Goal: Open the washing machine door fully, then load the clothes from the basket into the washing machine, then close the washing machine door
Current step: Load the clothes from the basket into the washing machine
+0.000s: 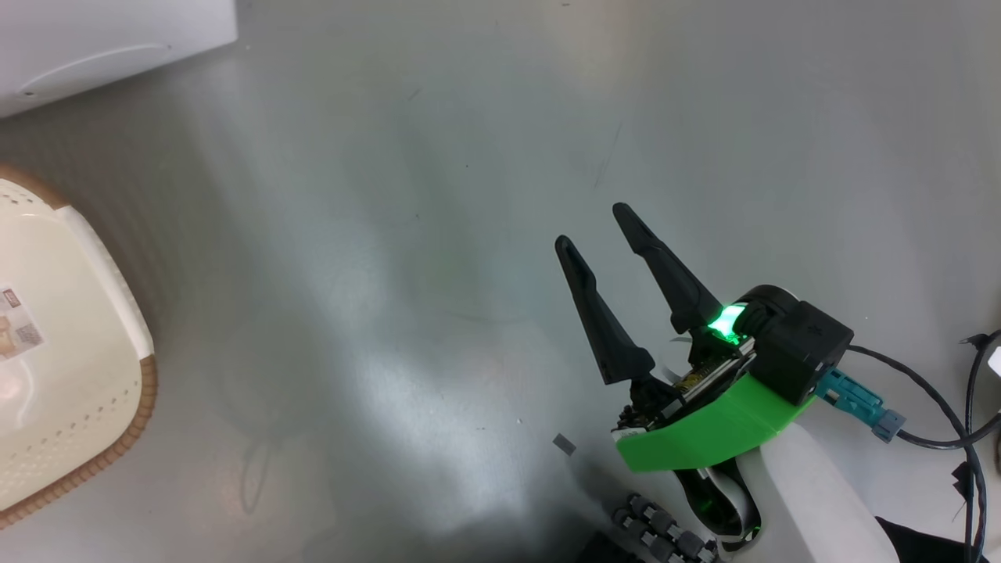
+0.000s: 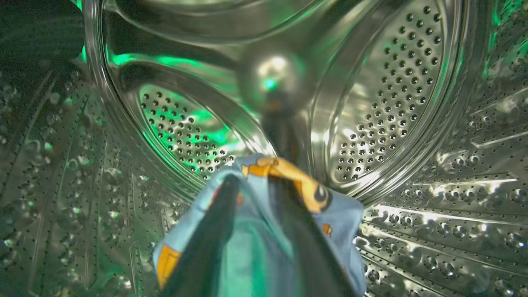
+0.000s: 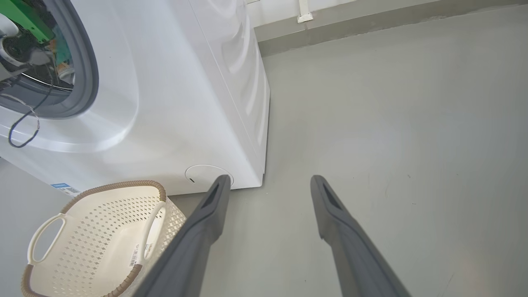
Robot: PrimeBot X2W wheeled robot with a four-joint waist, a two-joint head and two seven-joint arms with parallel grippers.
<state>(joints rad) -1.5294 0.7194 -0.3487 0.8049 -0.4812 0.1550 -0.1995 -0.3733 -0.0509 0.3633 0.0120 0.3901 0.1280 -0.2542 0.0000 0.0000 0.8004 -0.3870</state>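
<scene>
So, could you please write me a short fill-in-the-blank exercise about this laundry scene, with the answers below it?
1. The clothes drape over the left claw inside the steel ____.
2. The basket on the floor is ____.
3. The right claw stands ____ above the floor.

Missing words: drum; empty; open.

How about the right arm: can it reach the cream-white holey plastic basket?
Probably yes: the open right gripper hangs over grey floor, nothing between it and the basket by the white washing machine.
</scene>
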